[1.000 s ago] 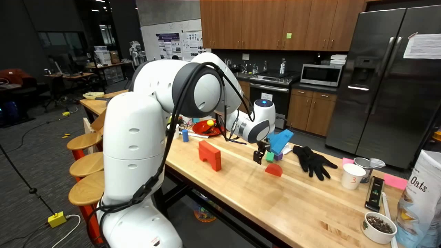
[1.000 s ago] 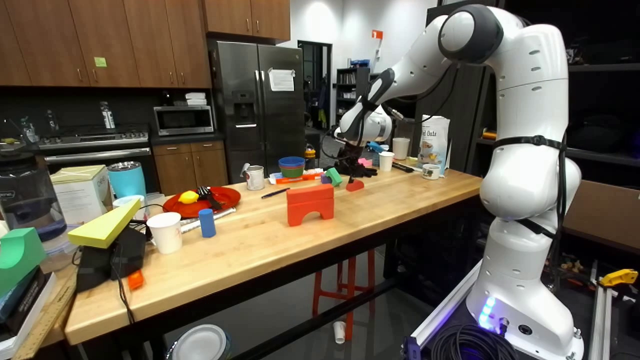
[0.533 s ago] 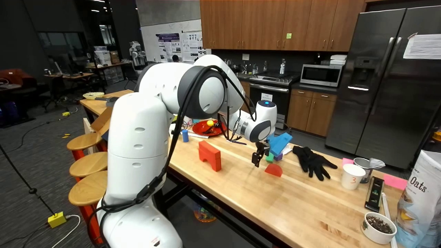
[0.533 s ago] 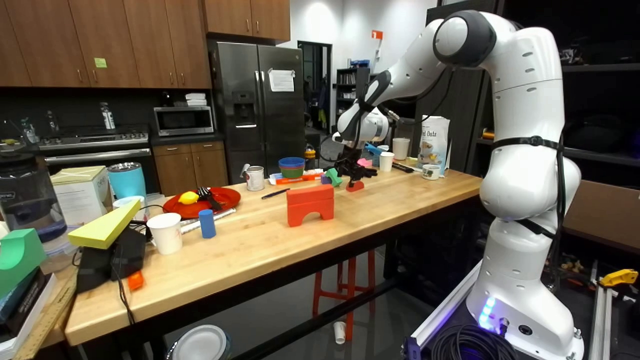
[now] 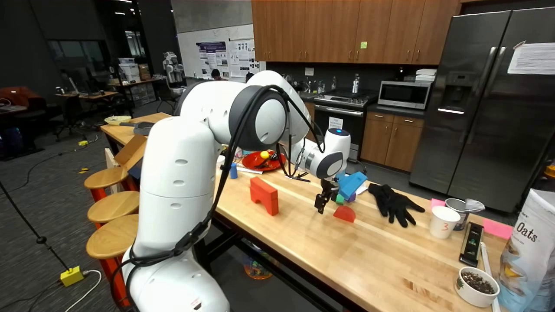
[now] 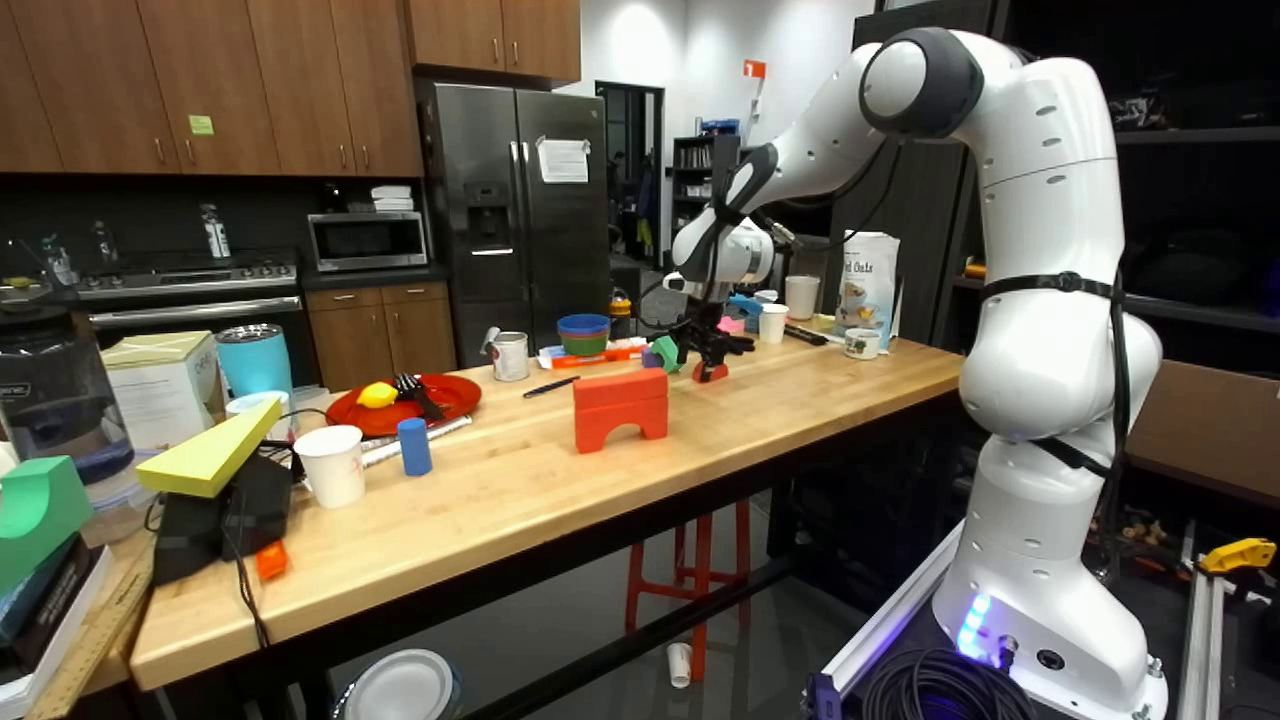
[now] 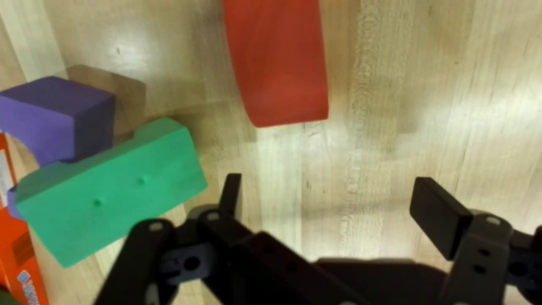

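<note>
Kitchen cabinets (image 5: 355,32): fill the background in both exterior views, past a long wooden desk (image 5: 299,238).
Red half-round block (image 5: 345,213): in an exterior view, it stands flat side down on the desk, with the hand (image 5: 321,208) low beside it.
Front edge of the desk: well apart from both, with a broad strip of bare wood between, so room that way looks generous.
Crowded side: a green block (image 5: 340,199) and a purple block (image 5: 350,198) sit just behind the hand; black gloves (image 5: 396,206) lie farther along the desk.
Red bridge (image 6: 620,405): in an exterior view, it stands well apart from the hand, which partly covers the red half-round block; whether those two touch is hard to tell from there against the black gloves.
Spread fingers (image 7: 440,214): in the wrist view, they stand wide apart with only wood between, holding nothing.
Near end of the red half-round block: ahead of that gap, apart from both fingers, off toward the green block's side.
Green block's corner: just beside one finger, so room there looks tight; bare wood shows beyond the other finger.
Grip: none made; as judged from these views, coming close to the red half-round block is done, and any grasp is left.
</note>
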You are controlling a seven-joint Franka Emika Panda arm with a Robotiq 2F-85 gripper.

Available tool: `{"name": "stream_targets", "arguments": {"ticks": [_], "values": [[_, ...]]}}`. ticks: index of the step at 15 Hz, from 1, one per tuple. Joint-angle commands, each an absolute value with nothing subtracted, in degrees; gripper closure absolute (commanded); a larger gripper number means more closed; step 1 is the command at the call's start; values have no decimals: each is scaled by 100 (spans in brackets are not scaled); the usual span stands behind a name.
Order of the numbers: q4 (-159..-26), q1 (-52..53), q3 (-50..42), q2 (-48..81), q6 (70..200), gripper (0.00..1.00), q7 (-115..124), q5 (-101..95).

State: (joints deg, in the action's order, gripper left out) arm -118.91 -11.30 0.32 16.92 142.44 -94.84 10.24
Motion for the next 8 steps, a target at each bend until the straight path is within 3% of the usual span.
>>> {"name": "stream_targets", "arguments": {"ticks": [1,8], "values": [[-12040,-1198,45,1340,14611,0,-9678,1016],[-11621,-992,-332,765,14075,0,-9501,-640]]}}
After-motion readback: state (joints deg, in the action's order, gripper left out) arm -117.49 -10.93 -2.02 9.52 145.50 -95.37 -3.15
